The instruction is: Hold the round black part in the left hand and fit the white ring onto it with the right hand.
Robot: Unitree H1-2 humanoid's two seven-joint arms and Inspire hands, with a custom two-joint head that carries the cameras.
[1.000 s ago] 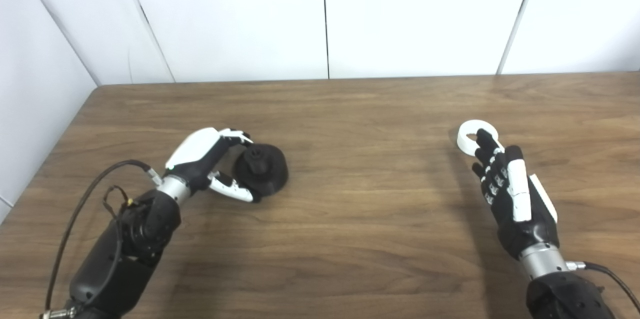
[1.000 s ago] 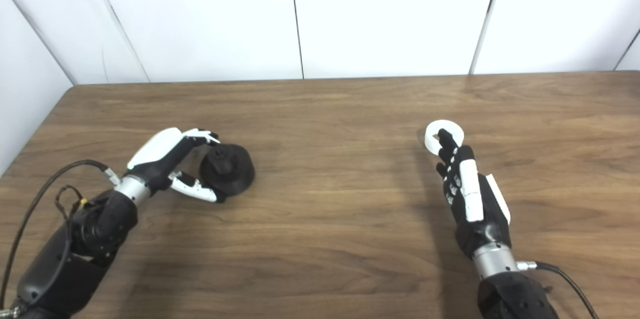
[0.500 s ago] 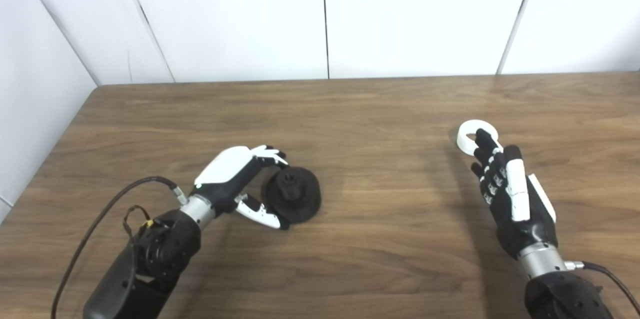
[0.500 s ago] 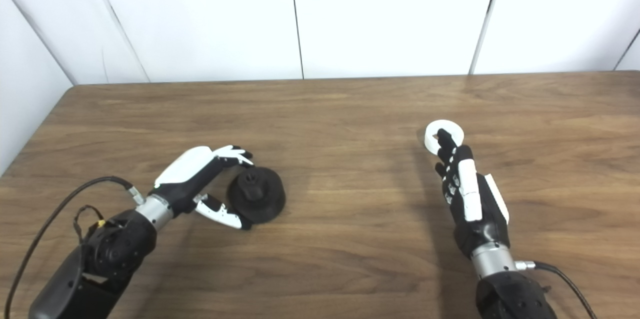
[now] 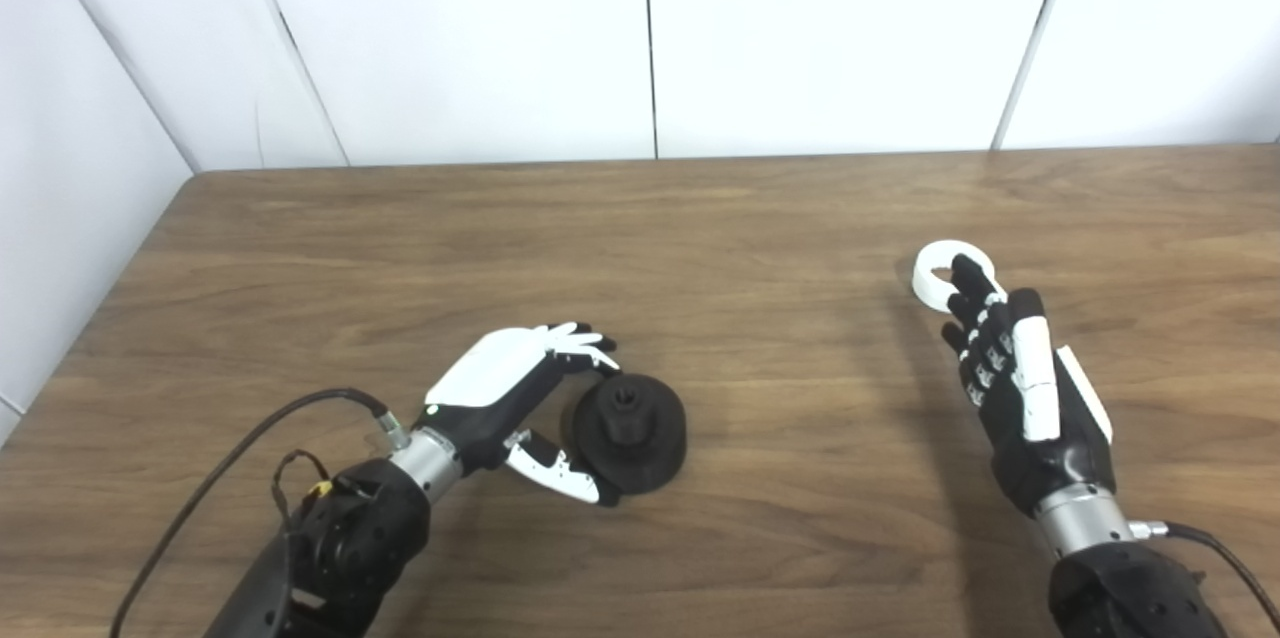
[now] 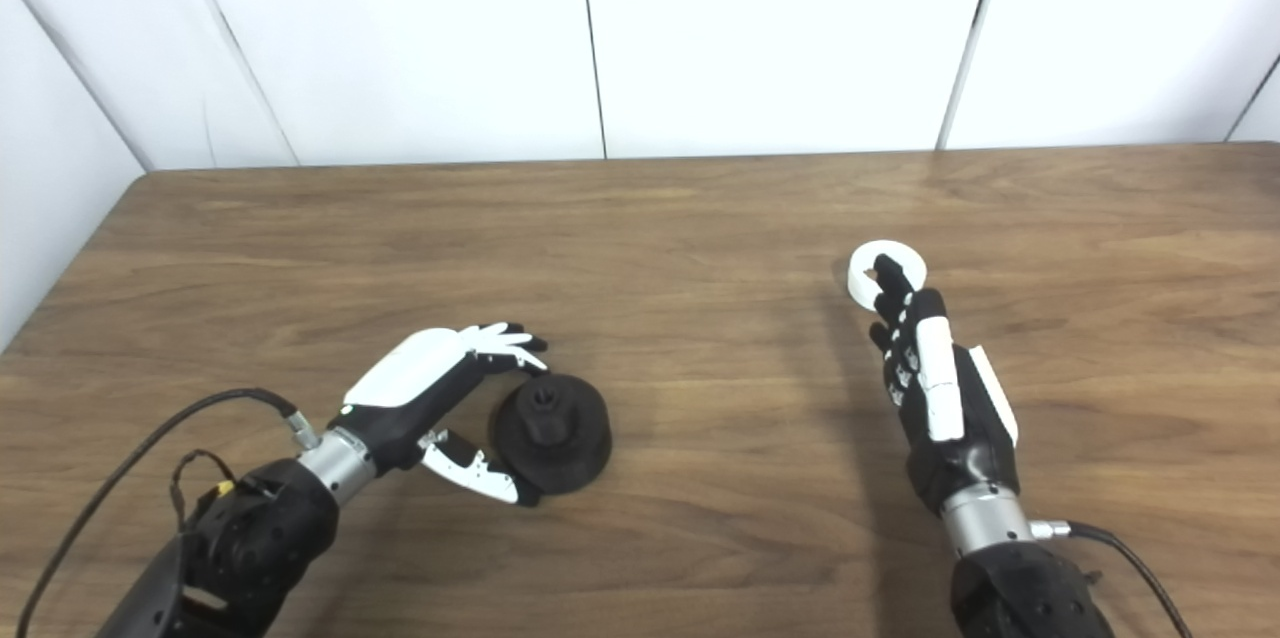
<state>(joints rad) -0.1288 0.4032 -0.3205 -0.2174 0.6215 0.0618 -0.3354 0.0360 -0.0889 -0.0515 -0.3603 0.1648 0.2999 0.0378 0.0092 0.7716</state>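
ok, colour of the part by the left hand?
Black all over, the round black part, hub included; clearest in the left eye view.

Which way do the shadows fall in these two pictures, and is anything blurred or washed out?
Left eye view: soft shadows lie left of the right hand and white ring; the wall panels look washed out. Right eye view: the round black part keeps little surface detail; the whole picture is slightly soft.

My workspace: wooden table (image 5: 700, 218), brown grain running lengthwise, far edge meeting white panelled wall (image 5: 480, 28). Dark vertical seams between panels. Angled white side wall (image 5: 70, 168) at my left. Even, diffuse light.
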